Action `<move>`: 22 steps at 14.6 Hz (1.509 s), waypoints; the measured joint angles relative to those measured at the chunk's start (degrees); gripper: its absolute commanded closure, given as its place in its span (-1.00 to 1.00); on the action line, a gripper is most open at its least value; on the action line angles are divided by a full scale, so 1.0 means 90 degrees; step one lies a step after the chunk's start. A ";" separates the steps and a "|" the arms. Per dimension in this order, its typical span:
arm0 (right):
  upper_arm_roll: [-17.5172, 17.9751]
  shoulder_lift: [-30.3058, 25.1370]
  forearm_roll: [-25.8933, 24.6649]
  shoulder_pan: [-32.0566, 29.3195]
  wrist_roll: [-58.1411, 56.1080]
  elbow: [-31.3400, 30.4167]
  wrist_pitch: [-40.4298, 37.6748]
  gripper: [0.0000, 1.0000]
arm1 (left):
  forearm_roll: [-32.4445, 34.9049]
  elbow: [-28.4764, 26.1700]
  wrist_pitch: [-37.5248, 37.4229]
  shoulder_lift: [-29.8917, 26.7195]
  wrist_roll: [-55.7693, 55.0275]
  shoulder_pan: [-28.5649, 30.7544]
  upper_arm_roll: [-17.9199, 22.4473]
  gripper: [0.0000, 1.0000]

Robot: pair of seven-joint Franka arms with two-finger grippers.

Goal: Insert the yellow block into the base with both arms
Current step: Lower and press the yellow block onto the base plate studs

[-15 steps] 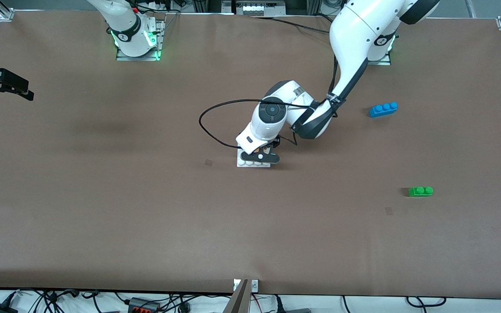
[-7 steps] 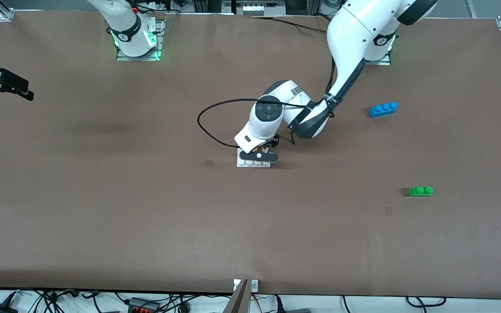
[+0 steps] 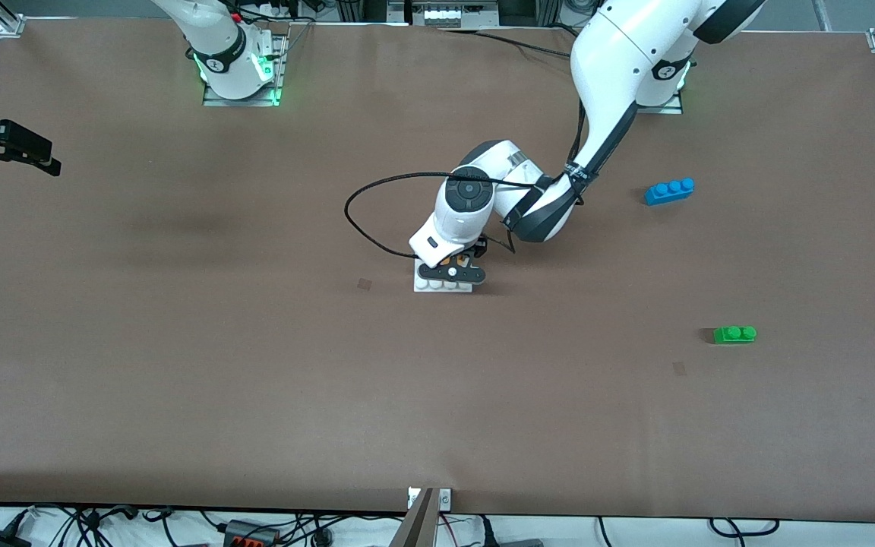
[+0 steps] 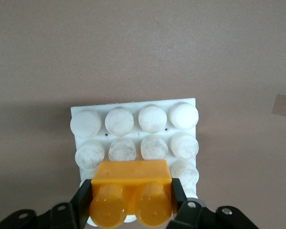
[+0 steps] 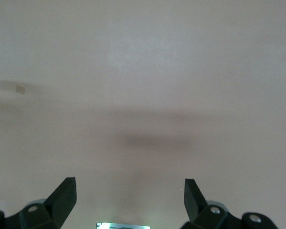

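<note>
The white studded base [image 3: 441, 286] lies mid-table and also shows in the left wrist view [image 4: 133, 119]. My left gripper [image 3: 451, 272] is right over it, shut on the yellow block [image 4: 132, 179]. In the left wrist view the left gripper [image 4: 131, 199] clamps the block's two short ends, studs up, over the base's rows nearest its fingers. I cannot tell whether block and base touch. In the front view the gripper hides most of the block. My right gripper [image 3: 39, 156] waits open and empty over bare table at the right arm's end, and the right wrist view shows the right gripper [image 5: 128, 191] with its jaws wide apart.
A blue three-stud brick [image 3: 669, 191] and a green two-stud brick [image 3: 734, 333] lie toward the left arm's end of the table, the green one nearer the front camera. A black cable [image 3: 377, 205] loops from the left wrist beside the base.
My left gripper with the yellow block has moved down slightly over the base, then held still. The right arm has not moved.
</note>
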 measured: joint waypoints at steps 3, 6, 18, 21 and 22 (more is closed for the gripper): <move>-0.0002 0.0000 0.0000 -0.0017 0.0000 0.0000 0.0000 -1.00 | 0.0000 0.0000 -0.0002 0.0000 -0.0009 -0.0002 0.0001 0.18; 0.0004 0.0000 0.0000 -0.0021 0.0000 0.0000 0.0000 -1.00 | 0.0000 0.0000 -0.0003 -0.0001 -0.0107 -0.0004 0.0001 0.18; 0.0035 0.0000 0.0000 -0.0031 0.0000 0.0000 -0.0007 -1.00 | 0.0000 0.0002 -0.0141 -0.0015 -0.0204 -0.0005 0.0004 0.20; 0.0034 0.0004 0.0000 -0.0032 0.0000 0.0000 -0.0008 -1.00 | 0.0000 0.0003 -0.0168 -0.0018 -0.0399 -0.0007 0.0004 0.20; 0.0035 0.0005 0.0000 -0.0032 0.0000 0.0000 -0.0009 -1.00 | 0.0000 0.0003 -0.0169 -0.0018 -0.0450 -0.0008 0.0004 0.20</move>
